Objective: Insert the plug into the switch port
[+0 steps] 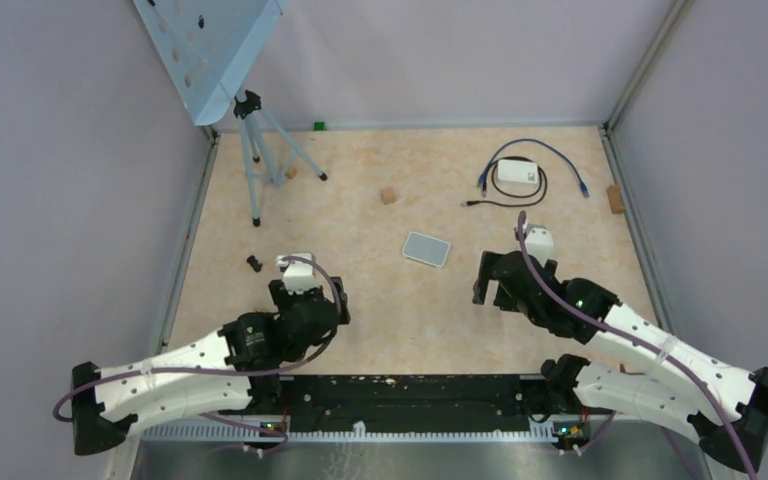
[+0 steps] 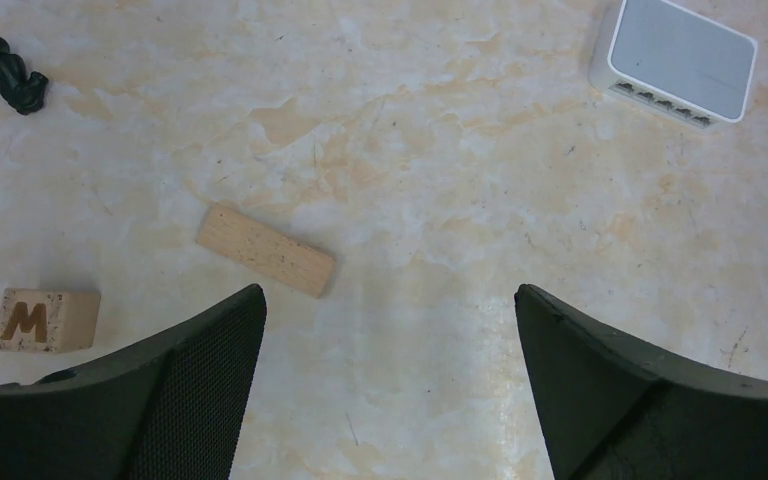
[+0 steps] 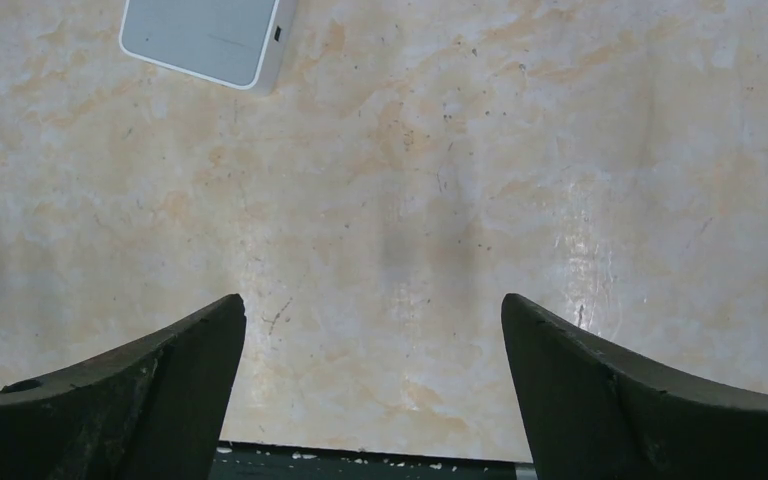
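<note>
The switch (image 1: 427,248) is a small flat grey-white box lying mid-table. The left wrist view has the switch (image 2: 675,60) at upper right, with its row of ports along the near side. In the right wrist view most of the switch (image 3: 205,35) shows at upper left. A blue cable (image 1: 535,148) loops at the back right, one plug (image 1: 481,184) at its left end. My left gripper (image 1: 310,296) (image 2: 388,292) hovers open near the left front, holding nothing. My right gripper (image 1: 498,280) (image 3: 373,298) is open and bare, right of the switch.
A white box (image 1: 518,173) with a black cable (image 1: 467,203) sits inside the blue loop. Wooden blocks lie about: a plain one (image 2: 266,250), a lettered one (image 2: 45,320), one at the right wall (image 1: 615,198). A small black piece (image 1: 254,264) and a tripod (image 1: 256,150) stand left.
</note>
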